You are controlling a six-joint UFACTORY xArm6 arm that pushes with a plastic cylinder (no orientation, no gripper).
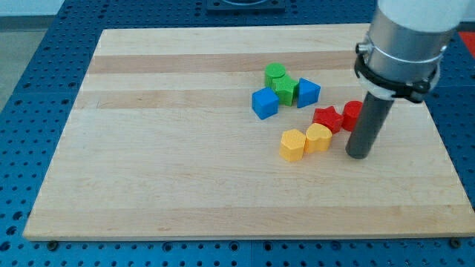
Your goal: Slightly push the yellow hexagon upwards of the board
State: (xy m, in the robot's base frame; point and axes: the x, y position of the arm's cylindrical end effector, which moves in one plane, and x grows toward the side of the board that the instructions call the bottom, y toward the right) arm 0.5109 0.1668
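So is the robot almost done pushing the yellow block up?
Nothing looks done yet: the yellow hexagon sits touching the other yellow block. My tip is off to the view's right, beside the red blocks, not touching yellow. Still left: getting below the hexagon and nudging it up.

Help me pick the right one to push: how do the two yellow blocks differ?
The yellow hexagon lies further toward the view's left and bottom; the other yellow block, rounder on top, sits toward the view's right, nearer the red blocks. My tip is closer to that rounder one. Both share colour and similar size, and they touch.
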